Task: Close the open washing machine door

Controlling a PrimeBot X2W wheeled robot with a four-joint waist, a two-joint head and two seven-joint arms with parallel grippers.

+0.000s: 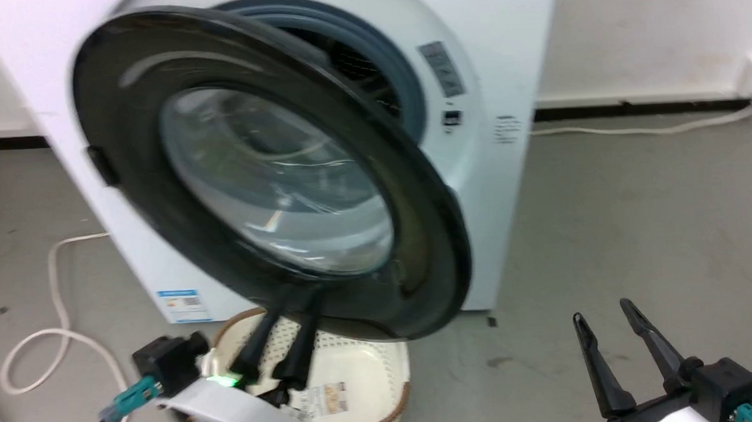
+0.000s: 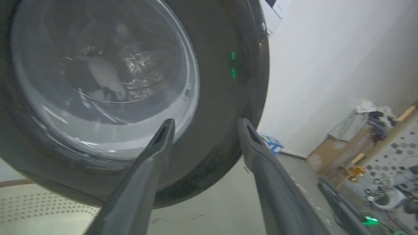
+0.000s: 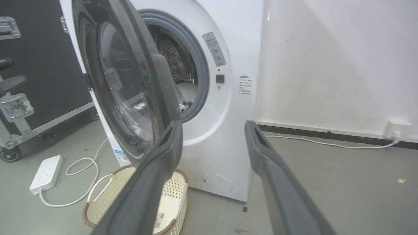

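- Two pincers are gaping, gripping nothing.
- Left pincer point(image 2: 205, 122) is in front of the half-open door's point(image 1: 426, 247) lower rim.
- Right pincer point(image 1: 602, 313) is hovering well apart.

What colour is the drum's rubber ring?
A grey rubber ring, clearest in the right wrist view.

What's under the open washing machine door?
A cream laundry basket on the floor, with the left gripper above it pointing at the lower rim of the washing machine door. Door and arm hide part of its inside.
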